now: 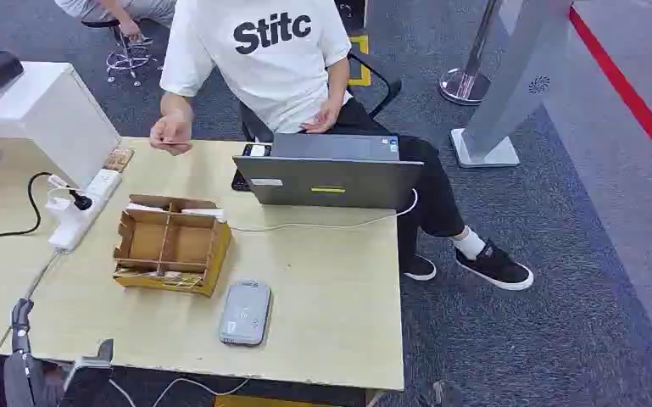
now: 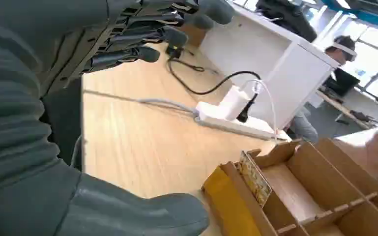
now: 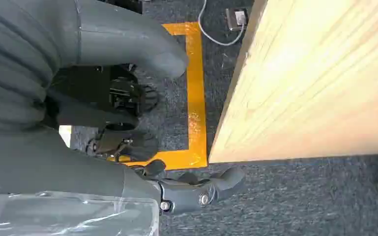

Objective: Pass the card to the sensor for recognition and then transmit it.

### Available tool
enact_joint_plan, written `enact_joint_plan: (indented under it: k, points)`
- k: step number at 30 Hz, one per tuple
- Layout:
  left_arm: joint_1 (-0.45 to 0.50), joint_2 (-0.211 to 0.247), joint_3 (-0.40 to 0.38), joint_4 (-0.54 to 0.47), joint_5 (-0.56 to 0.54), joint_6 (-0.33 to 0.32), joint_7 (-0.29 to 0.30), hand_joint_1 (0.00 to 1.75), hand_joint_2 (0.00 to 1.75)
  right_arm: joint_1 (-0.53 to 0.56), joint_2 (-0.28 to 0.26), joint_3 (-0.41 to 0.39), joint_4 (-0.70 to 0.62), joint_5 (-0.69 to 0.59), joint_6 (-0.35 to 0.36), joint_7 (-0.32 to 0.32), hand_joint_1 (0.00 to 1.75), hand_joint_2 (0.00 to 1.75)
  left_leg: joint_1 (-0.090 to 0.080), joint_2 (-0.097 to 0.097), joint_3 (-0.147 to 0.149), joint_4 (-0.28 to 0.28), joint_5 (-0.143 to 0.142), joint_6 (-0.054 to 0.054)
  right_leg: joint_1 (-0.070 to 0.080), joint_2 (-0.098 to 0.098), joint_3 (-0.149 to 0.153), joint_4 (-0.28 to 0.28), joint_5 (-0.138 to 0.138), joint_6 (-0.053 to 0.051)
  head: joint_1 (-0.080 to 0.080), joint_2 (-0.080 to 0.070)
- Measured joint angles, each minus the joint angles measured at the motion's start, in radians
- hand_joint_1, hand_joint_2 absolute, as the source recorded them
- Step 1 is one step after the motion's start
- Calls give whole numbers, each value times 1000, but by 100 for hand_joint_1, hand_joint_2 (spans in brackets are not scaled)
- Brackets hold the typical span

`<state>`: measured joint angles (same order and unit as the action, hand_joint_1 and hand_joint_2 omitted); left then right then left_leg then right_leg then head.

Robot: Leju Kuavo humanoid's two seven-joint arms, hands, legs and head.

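Observation:
A brown cardboard box [image 1: 170,247] with several compartments stands on the wooden table [image 1: 331,288]. A patterned card [image 2: 253,178] stands upright in its front compartment. The grey sensor pad [image 1: 245,312] lies flat just right of the box, near the table's front edge. My left hand [image 2: 39,98] hovers over the table's front left part, a short way from the box [image 2: 319,191], its fingers [image 2: 142,34] spread and holding nothing; the head view shows it at the bottom left corner [image 1: 22,326]. My right hand [image 3: 78,123] hangs empty beside the table edge [image 3: 255,98], its fingers apart.
A person in a white T-shirt [image 1: 263,51] sits behind the table, one hand [image 1: 169,131] raised over its far edge. A grey laptop [image 1: 331,174] stands at the back. A white power strip [image 1: 80,212] with cables lies left of the box, beside a white cabinet [image 1: 34,119].

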<state>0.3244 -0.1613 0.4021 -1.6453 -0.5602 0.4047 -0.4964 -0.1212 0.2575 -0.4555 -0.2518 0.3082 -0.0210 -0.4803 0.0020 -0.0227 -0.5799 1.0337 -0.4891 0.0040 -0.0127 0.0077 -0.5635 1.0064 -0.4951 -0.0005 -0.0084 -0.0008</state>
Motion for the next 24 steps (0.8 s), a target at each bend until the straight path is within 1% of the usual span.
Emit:
enact_joint_plan:
  k: [7, 14, 17, 18, 24]
  points:
    - [-38, 110, -64, -16, -209, 26, 111, 0, 175, -12, 10, 16, 0, 28, -19, -1, 0, 175, 0, 0, 0, 0, 0, 0, 0, 0, 0, 0, 0, 0, 0, 0]
    - [-71, 224, -133, -18, -407, 34, 230, 0, 175, -23, 21, 26, 0, 47, -36, -3, 0, 175, 0, 0, 0, 0, 0, 0, 0, 0, 0, 0, 0, 0, 0, 0]
    - [-81, 285, -169, -18, -500, 36, 291, 0, 175, -28, 24, 32, 1, 50, -46, -10, 0, 175, 0, 0, 0, 0, 0, 0, 0, 0, 0, 0, 0, 0, 0, 0]
    - [-85, 297, -177, -18, -524, 38, 308, 0, 175, -29, 25, 33, 1, 51, -49, -13, 0, 175, 0, 0, 0, 0, 0, 0, 0, 0, 0, 0, 0, 0, 0, 0]
    - [-109, 404, -243, -18, -693, 58, 430, 0, 175, -35, 32, 40, 1, 66, -67, -24, 0, 175, 0, 0, 0, 0, 0, 0, 0, 0, 0, 0, 0, 0, 0, 0]
